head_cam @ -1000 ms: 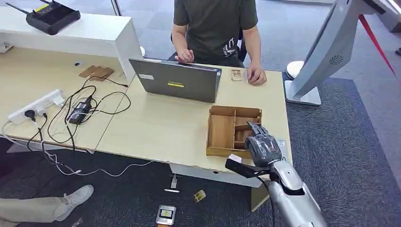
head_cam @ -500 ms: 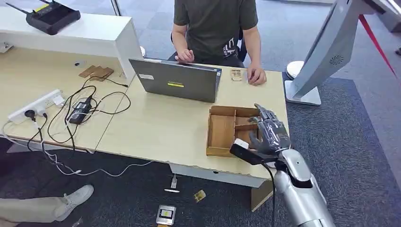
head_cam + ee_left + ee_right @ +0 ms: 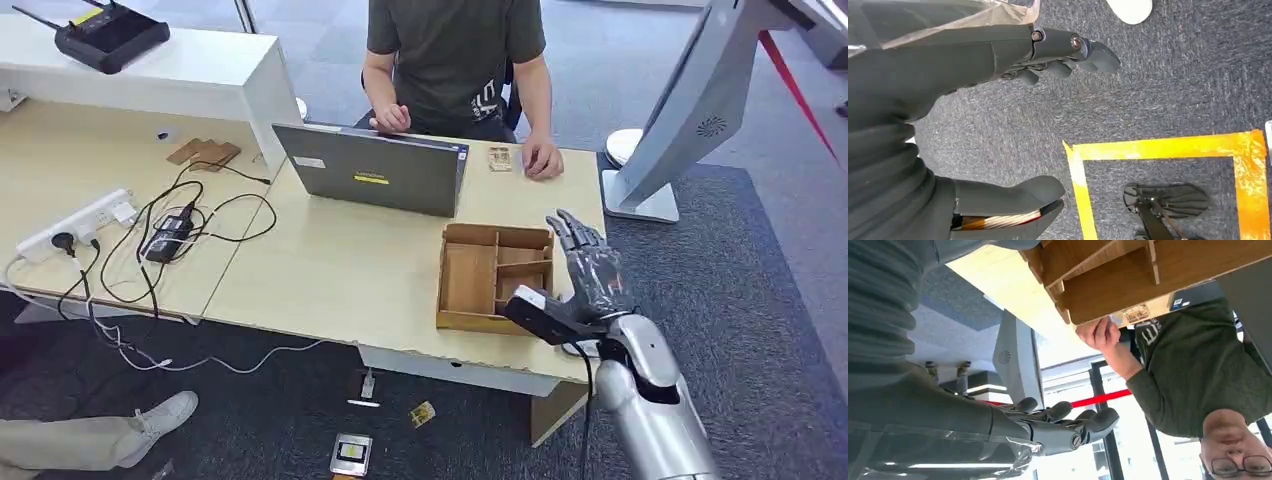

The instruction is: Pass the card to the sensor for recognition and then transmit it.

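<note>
My right hand (image 3: 585, 268) is raised above the right edge of the wooden compartment tray (image 3: 468, 234). Its fingers are spread and point forward, and it holds nothing. In the right wrist view the fingers (image 3: 1064, 426) are stretched out in the air beside the tray (image 3: 1108, 282). A small pale card (image 3: 500, 158) lies on the table by the seated person's hand (image 3: 543, 160); it also shows as the card (image 3: 1137, 313) in the wrist view. The white sensor kiosk (image 3: 690, 110) stands on the carpet to the right of the table. My left hand (image 3: 998, 55) hangs over the carpet, fingers apart, holding nothing.
A person (image 3: 455, 50) sits behind an open laptop (image 3: 375, 172). A power strip (image 3: 80, 222) with tangled cables lies on the left desk, and a router (image 3: 110, 35) sits on the white shelf. Small items (image 3: 350, 455) lie on the floor under the table's front edge.
My right hand has risen from the tray's front right corner and shifted right. Its fingers went from closed over the tray to spread open.
</note>
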`<control>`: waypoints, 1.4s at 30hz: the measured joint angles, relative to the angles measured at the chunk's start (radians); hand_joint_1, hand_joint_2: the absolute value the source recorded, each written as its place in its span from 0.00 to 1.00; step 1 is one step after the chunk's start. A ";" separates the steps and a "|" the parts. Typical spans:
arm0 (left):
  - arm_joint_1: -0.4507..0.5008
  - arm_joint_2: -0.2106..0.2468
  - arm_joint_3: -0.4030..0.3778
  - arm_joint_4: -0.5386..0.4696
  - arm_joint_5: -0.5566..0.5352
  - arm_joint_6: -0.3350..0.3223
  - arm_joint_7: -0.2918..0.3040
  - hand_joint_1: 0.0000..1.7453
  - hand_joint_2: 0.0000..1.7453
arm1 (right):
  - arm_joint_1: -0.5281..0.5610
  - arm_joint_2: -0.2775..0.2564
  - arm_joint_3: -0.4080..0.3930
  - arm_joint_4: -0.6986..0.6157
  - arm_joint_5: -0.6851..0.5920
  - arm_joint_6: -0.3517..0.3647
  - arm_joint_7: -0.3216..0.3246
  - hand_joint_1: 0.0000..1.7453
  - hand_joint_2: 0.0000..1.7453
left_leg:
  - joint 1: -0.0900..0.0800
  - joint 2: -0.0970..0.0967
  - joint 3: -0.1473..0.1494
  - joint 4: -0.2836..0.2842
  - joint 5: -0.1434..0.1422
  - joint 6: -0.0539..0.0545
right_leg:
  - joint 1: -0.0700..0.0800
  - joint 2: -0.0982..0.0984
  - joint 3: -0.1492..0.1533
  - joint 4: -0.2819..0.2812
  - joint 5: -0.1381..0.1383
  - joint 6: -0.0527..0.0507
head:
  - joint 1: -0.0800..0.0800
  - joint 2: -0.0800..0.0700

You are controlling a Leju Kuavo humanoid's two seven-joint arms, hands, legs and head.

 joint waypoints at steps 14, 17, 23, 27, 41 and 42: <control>0.019 0.000 0.000 0.000 0.015 0.000 -0.013 0.00 1.00 | 0.111 -0.058 -0.015 -0.201 -0.034 0.105 -0.001 0.00 1.00 | 0.000 0.000 0.000 0.000 0.000 0.000 | 0.000 0.000 0.000 0.000 0.000 0.000 | 0.000 0.000; 0.020 0.000 0.000 0.000 0.016 0.000 -0.013 0.00 1.00 | 0.131 -0.065 -0.015 -0.221 -0.040 0.108 -0.001 0.00 1.00 | 0.000 0.000 0.000 0.000 0.000 0.000 | 0.000 0.000 0.000 0.000 0.000 0.000 | 0.000 0.000; 0.021 0.000 0.000 0.000 0.018 0.000 -0.013 0.00 1.00 | 0.160 -0.069 -0.010 -0.224 -0.045 0.099 -0.001 0.00 1.00 | 0.000 0.000 0.000 0.000 0.000 0.000 | 0.000 0.000 0.000 0.000 0.000 0.000 | 0.000 0.000; 0.021 0.000 0.000 0.000 0.018 0.000 -0.013 0.00 1.00 | 0.167 -0.068 -0.005 -0.213 -0.045 0.083 -0.004 0.00 1.00 | 0.000 0.000 0.000 0.000 0.000 0.000 | 0.000 0.000 0.000 0.000 0.000 0.000 | 0.000 0.000; 0.019 0.000 0.000 0.000 0.016 -0.003 -0.016 0.00 1.00 | 0.130 -0.032 0.038 -0.104 -0.042 0.022 -0.019 0.00 1.00 | 0.000 0.000 0.000 0.000 0.000 0.000 | 0.000 0.000 0.000 0.000 0.000 0.000 | 0.000 0.000; 0.018 0.000 0.000 0.000 0.015 -0.003 -0.016 0.00 1.00 | 0.128 -0.030 0.040 -0.099 -0.042 0.021 -0.020 0.00 1.00 | 0.000 0.000 -0.001 0.000 0.000 0.000 | 0.000 0.000 0.000 0.000 0.000 0.000 | 0.000 0.000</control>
